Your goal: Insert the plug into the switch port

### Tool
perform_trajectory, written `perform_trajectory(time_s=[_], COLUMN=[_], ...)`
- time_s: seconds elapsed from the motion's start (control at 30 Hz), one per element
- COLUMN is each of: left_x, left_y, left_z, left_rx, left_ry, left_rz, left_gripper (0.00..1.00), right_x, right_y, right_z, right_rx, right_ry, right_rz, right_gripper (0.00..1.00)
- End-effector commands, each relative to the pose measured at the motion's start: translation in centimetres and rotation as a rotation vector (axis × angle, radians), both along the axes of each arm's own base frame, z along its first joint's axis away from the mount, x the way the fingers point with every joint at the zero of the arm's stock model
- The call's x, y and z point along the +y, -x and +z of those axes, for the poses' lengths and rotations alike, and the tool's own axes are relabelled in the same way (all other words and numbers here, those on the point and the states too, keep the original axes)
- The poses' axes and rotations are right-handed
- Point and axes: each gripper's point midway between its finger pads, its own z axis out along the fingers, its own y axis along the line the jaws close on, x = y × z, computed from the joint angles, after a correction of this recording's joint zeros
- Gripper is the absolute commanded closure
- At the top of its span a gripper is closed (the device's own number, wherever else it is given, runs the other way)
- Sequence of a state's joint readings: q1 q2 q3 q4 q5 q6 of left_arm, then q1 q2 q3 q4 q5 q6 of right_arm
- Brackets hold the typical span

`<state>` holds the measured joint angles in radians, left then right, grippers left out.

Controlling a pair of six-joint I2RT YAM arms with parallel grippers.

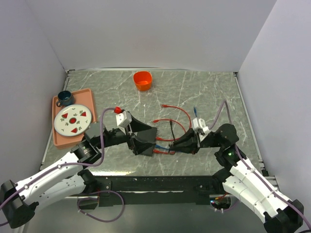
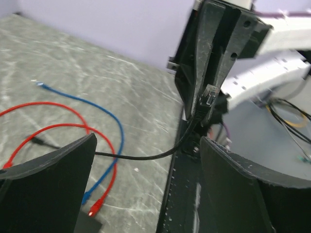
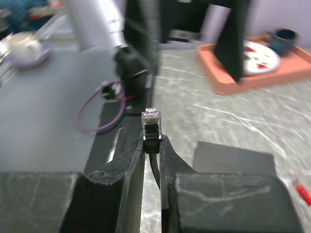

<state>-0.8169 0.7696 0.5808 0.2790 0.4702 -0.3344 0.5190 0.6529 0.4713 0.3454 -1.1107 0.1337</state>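
Right fingers (image 3: 127,167) pinch the plug (image 3: 151,119) by its cable end, nearly closed; left fingers (image 2: 53,179) gape wide, empty. The black box (image 3: 233,158) lies well below the right fingers, port unseen. Best steady the box, square the plug to the port, then push.

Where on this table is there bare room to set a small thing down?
Free: the far right corner, between the orange cup and the right wall; also the far strip between tray and cup. Crowded: the middle, with the red cables.
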Motion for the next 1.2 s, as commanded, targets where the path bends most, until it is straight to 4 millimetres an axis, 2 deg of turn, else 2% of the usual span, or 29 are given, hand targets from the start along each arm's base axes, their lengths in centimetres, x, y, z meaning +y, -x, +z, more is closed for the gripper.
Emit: perform_trajectory(time_s=[0.0, 0.03, 0.13, 0.27, 0.33, 0.37, 0.47, 0.5, 0.63, 0.8, 0.87, 1.0, 1.17], left_x=[-1.2, -1.4, -1.7, -2.5, -3.0, -3.4, -3.8, -3.9, -4.3, -5.5, -5.8, -6.8, -7.7], left_y=[3.1, 3.8, 4.8, 5.6, 5.4, 4.9, 3.6, 3.5, 3.4, 4.3, 4.4, 4.6, 5.5], left_z=[3.1, 3.1, 4.1, 5.1, 5.3, 5.4, 5.3, 5.3, 4.7, 4.3, 4.5, 4.3, 4.5], left_rx=[-0.111, -0.122, -0.151, -0.159, -0.152, -0.132, -0.095, -0.093, -0.081, -0.114, -0.132, -0.134, -0.141], left_ry=[0.034, 0.034, 0.044, 0.042, 0.041, 0.042, 0.054, 0.056, 0.032, -0.001, 0.005, 0.000, -0.010], left_rz=[-0.219, -0.275, -0.349, -0.385, -0.360, -0.308, -0.222, -0.214, -0.222, -0.307, -0.324, -0.372, -0.437], left_gripper=[0.07, 0.08, 0.08, 0.10, 0.14, 0.15, 0.23, 0.25, 0.25, 0.25, 0.26, 0.38, 0.41], right_x=[-0.3, -0.5, -0.5, -0.1, 0.1, 0.3, 0.4, 0.4, 0.5, 0.1, -0.1, -0.2, -0.2], right_y=[3.1, 4.0, 4.3, 3.2, 2.3, 1.0, 0.1, 0.2, 0.7, 3.1, 3.4, 3.6, 3.6], right_z=[1.0, 1.1, 1.0, 0.9, 0.7, 1.0, 1.4, 1.6, 1.3, 1.3, 1.6, 1.5, 1.5], right_rx=[-0.113, -0.124, -0.091, -0.079, -0.044, -0.035, -0.020, -0.025, -0.019, -0.031, -0.045, -0.030, -0.018], right_ry=[0.010, 0.011, 0.021, 0.031, 0.043, 0.041, 0.024, 0.016, 0.031, 0.045, 0.043, 0.058, 0.063], right_rz=[0.222, 0.287, 0.335, 0.269, 0.205, 0.117, 0.045, 0.047, 0.103, 0.277, 0.293, 0.306, 0.305], right_gripper=[1.00, 1.00, 1.00, 1.00, 1.00, 1.00, 1.00, 1.00, 1.00, 1.00, 1.00, 1.00, 1.00])
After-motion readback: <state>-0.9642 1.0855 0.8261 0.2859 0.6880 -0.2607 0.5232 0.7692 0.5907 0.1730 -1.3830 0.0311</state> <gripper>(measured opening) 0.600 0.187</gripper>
